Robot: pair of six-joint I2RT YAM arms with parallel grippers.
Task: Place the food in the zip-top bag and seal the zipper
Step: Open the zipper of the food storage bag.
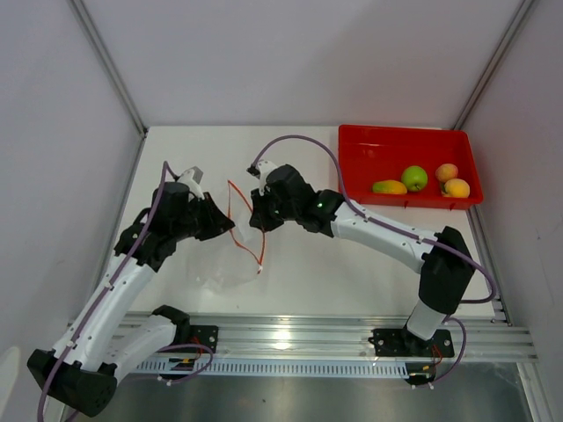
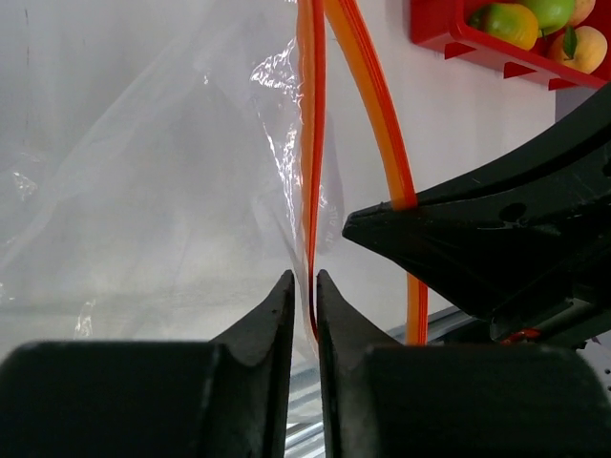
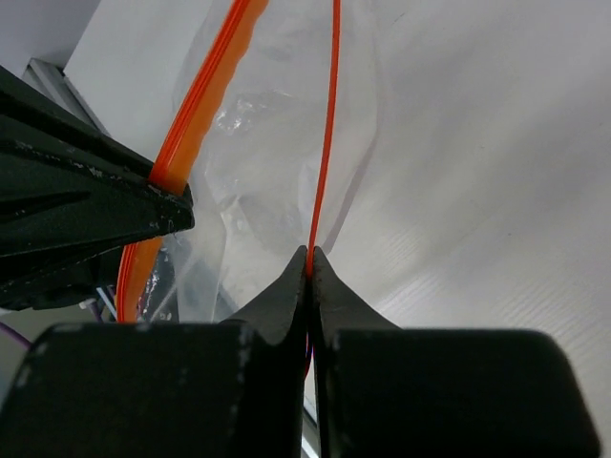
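Observation:
The clear zip-top bag [image 1: 224,268] hangs between my two grippers with its mouth pulled open. Its orange-red zipper [image 1: 249,237] is split into two strips. My left gripper [image 1: 227,221] is slightly open around one strip [image 2: 307,172], with film between the fingers [image 2: 305,277]. My right gripper [image 1: 258,218] is shut on the other strip [image 3: 329,124] at its fingertips [image 3: 308,253]. The food lies in the red tray [image 1: 352,163] at the far right: the mango [image 1: 389,186], the green apple [image 1: 414,178] and two peach-like fruits [image 1: 447,172] [image 1: 456,187]. Nothing shows inside the bag.
White walls and metal posts enclose the white table [image 1: 352,264]. An aluminium rail [image 1: 299,338] runs along the near edge. The tray's corner with fruit shows top right in the left wrist view [image 2: 449,33].

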